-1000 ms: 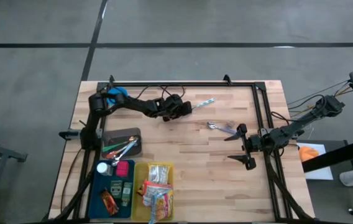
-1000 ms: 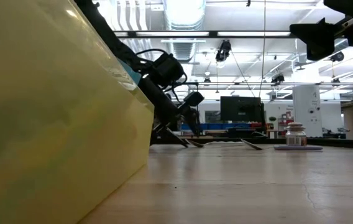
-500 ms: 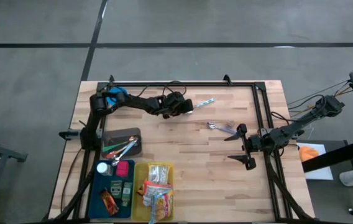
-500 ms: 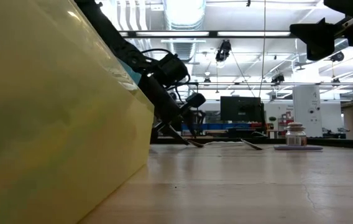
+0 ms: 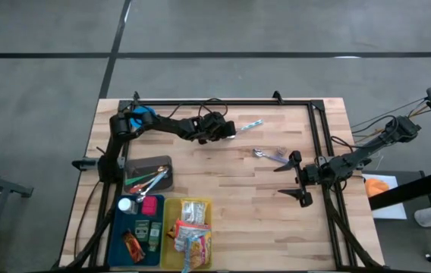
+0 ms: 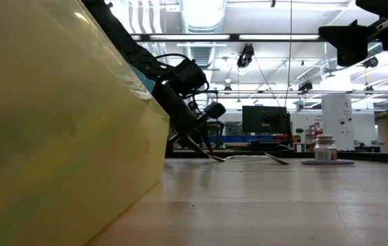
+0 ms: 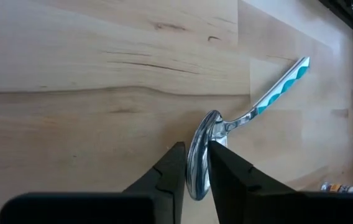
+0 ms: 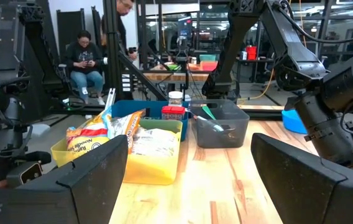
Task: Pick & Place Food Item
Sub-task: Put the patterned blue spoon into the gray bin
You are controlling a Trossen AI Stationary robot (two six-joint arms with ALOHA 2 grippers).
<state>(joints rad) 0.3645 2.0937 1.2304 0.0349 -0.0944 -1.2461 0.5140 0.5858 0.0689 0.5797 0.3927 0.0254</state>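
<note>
I can make out no text, label, brand, number or sign well enough to read. The snack bag in the yellow bin carries dark printed lettering across its front, but I cannot make out the words. The small jar on the table has a label too small for me to decipher.

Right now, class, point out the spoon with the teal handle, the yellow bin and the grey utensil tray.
spoon (image 7: 199, 155), left wrist view, on its bowl
yellow bin (image 5: 168, 246), high view, on its left wall
grey utensil tray (image 8: 232, 127), right wrist view, on its front wall
</note>
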